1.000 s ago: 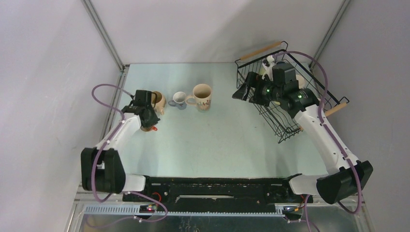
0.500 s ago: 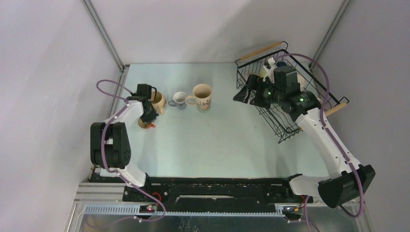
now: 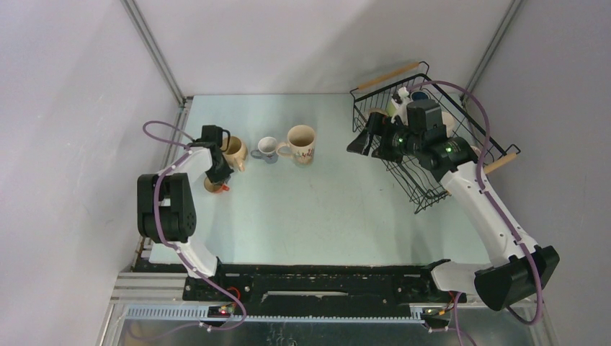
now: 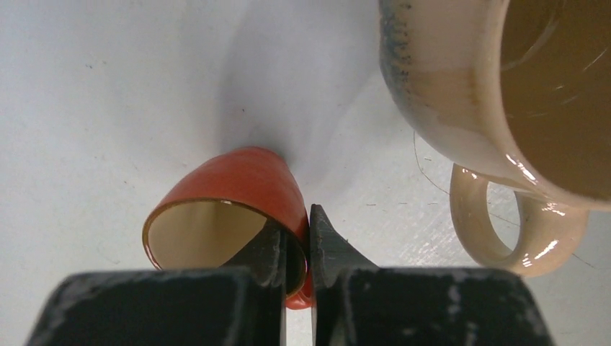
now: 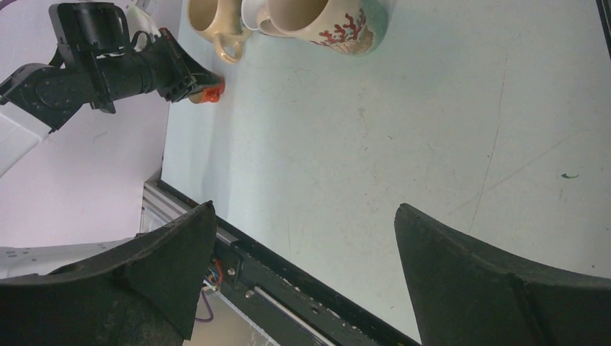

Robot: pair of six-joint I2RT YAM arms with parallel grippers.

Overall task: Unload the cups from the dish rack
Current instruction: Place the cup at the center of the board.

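Your left gripper (image 4: 297, 231) is clamped on the wall of a small red cup (image 4: 230, 180), one finger inside the cream-coloured interior and the other pressed against the outside. In the left wrist view that cup stands upright, its mouth turned toward the camera, low against the table (image 3: 324, 209) on the left side. Just beside it stands a tan mug (image 4: 461, 94), upright, its handle pointing toward the near edge of the table. From above, the tan mug heads a short row along the far left part of the table: next comes a small white cup (image 3: 267, 147), then a taller floral mug (image 3: 301, 144), all three close together. Your right gripper (image 5: 304, 210) is spread wide with nothing between its fingers, and its camera looks across bare table toward that row of mugs. From above it hangs at the near left corner of the dish rack (image 3: 431, 189), which sits tilted at the far right of the table with its wooden handles at either end. Something pale (image 3: 400, 94) shows inside the rack's far corner, but your right arm hides most of what is in there.
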